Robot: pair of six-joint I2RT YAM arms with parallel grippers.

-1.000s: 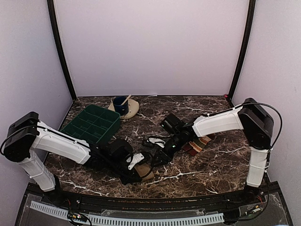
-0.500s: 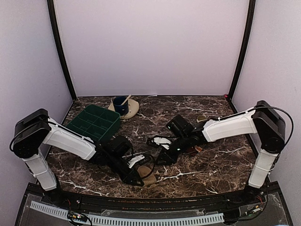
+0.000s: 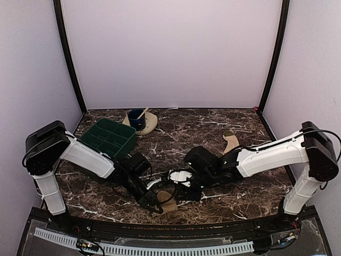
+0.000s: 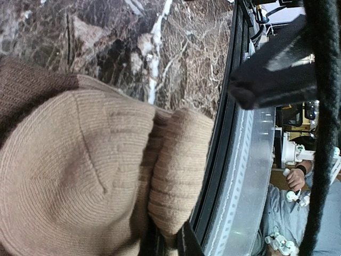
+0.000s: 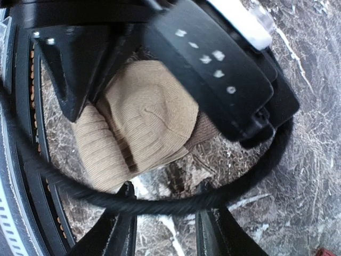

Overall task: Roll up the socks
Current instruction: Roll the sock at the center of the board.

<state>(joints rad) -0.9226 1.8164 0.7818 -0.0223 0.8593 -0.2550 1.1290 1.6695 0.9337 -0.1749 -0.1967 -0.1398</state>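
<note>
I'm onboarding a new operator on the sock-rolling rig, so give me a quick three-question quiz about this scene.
1. True or false: the green tray lies on the left arm's side.
2. The tan sock lies: A in the tray; B near the near edge of the table; C against the back wall.
3. What colour is the cup behind the tray?
Key: 1 true; 2 B; 3 blue.

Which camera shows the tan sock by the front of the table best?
The left wrist view: the tan sock fills the picture, so its ribbed knit and folds are clear. The right wrist view shows more of its shape, but partly blocked. The top view shows only a small tan lump.
</note>
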